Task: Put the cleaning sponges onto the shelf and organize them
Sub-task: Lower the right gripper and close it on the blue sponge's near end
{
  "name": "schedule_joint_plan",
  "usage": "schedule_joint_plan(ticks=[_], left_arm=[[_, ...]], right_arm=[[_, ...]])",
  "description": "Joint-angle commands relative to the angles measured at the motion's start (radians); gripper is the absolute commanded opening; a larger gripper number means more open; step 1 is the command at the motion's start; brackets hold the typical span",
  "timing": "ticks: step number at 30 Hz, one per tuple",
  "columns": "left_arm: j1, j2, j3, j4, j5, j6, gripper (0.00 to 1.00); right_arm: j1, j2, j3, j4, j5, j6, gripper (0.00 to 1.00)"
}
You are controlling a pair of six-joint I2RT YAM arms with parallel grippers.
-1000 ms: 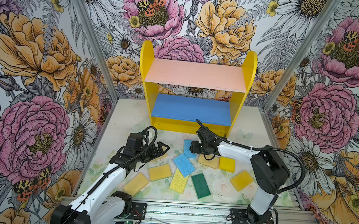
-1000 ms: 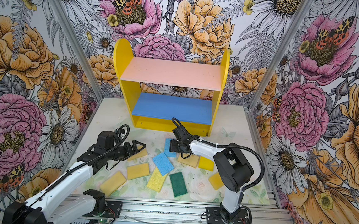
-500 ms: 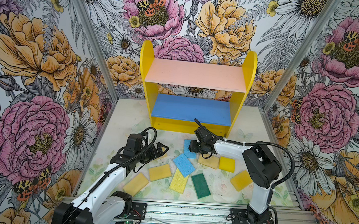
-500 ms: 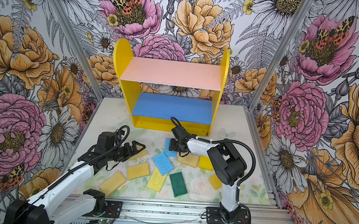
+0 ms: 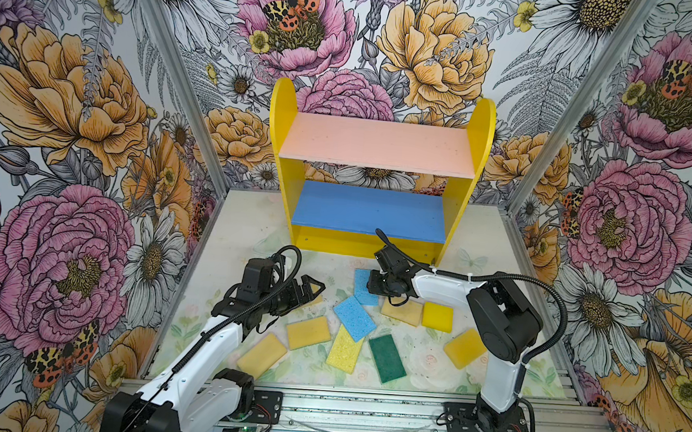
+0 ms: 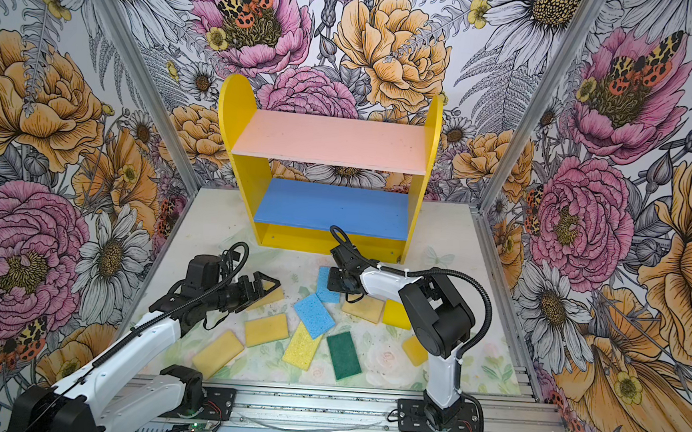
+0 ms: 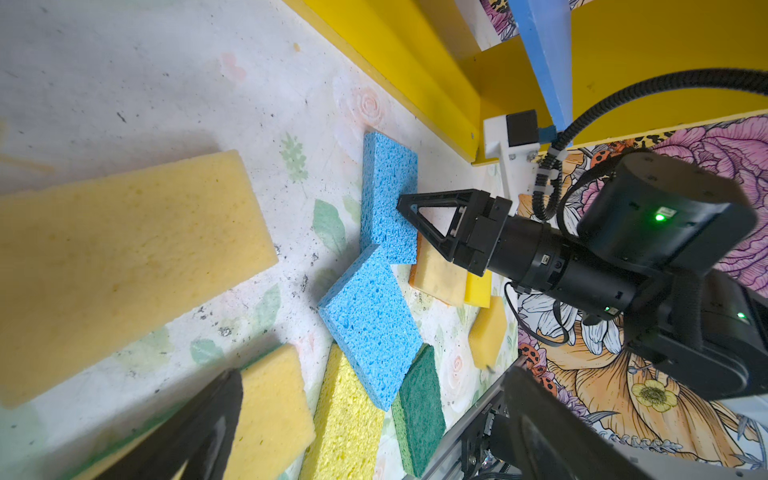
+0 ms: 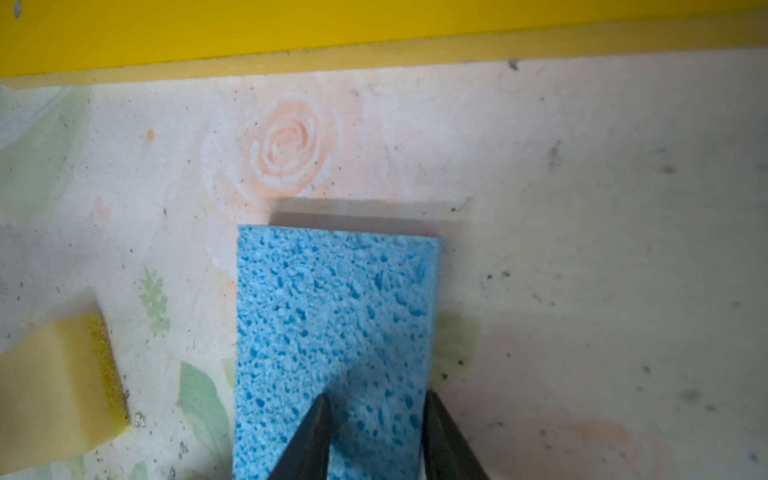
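The shelf (image 5: 283, 137) stands open to me: its pink board (image 5: 378, 144) and blue board (image 5: 369, 214) are bare, and bare table (image 5: 248, 222) runs along its front. Nearer me, sponges (image 5: 354, 318) crowd the middle, and my right arm (image 5: 447, 289) reaches across above some.

White link shells (image 5: 209, 361), black joint housings (image 5: 504, 320), ribbed black cable conduit (image 7: 665, 81), a green status light (image 7: 659, 217). The right gripper (image 8: 376, 397) has black, triangular, open-framed fingers (image 7: 436, 196).

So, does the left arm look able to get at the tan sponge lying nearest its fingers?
Probably yes: the tan sponge lies flat and uncovered beside the open left fingers, and the right fingers are away at the light blue sponge by the shelf.
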State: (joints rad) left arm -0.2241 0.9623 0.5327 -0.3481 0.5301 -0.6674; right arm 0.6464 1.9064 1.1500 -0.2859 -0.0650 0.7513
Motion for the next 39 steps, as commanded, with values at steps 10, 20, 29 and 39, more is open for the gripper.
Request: schedule_joint_plan(ticks=[10,20,29,39], left_arm=[[0.007,-0.011,-0.010,0.032,0.019,-0.018,0.99],[-0.013,0.004,-0.009,0.059,0.012,-0.031,0.99],[-0.023,0.023,-0.003,0.069,0.025,-0.035,0.99],[-0.036,0.031,-0.007,0.082,0.010,-0.044,0.99]], right_arm=[[-0.002,-0.017,-0.019,0.002,0.039,0.005,0.24],[0.001,-0.037,-0.042,0.002,0.069,0.009,0.24],[0.013,-0.041,-0.050,0.002,0.068,0.020,0.24],[0.012,-0.071,-0.043,0.004,0.085,0.010,0.09]])
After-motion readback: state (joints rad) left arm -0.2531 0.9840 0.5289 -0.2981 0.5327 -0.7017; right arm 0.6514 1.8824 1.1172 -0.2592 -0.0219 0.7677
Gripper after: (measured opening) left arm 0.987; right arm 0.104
